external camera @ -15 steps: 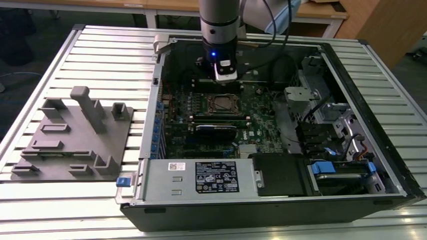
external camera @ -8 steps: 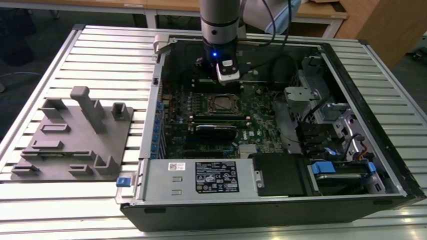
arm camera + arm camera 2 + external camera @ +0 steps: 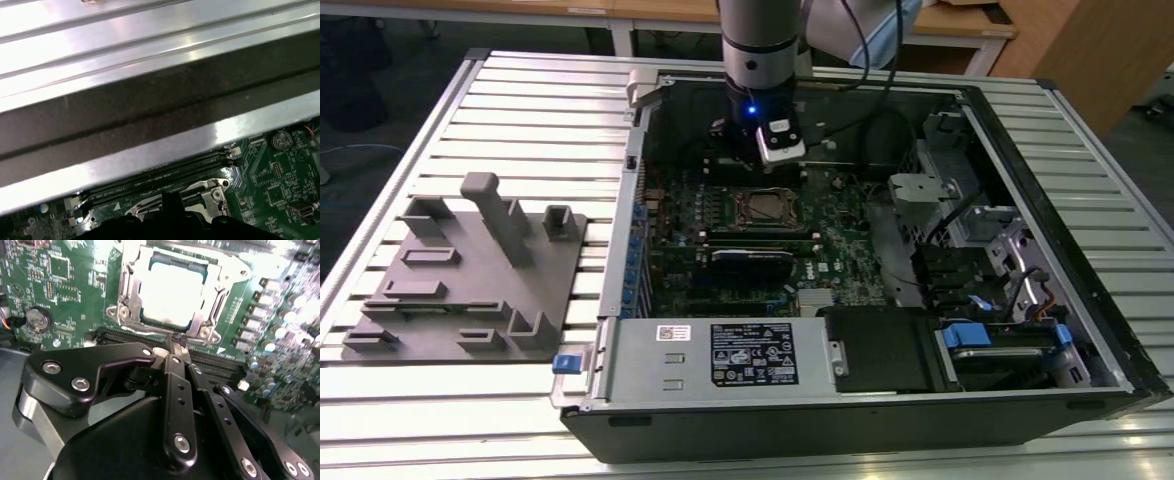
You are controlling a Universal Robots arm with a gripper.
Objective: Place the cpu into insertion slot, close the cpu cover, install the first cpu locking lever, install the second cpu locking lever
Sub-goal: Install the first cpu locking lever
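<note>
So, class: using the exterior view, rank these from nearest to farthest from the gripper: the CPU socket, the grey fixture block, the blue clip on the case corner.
1. The insertion slot, on the green board just in front of the gripper.
2. The grey fixture block, on the table at the exterior view's left.
3. The blue clip, at the case's front corner.

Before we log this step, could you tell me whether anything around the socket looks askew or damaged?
Nothing stands out. The cpu lies flat and square under the closed cpu cover, and the gripper hovers at the socket's edge, holding nothing.
</note>
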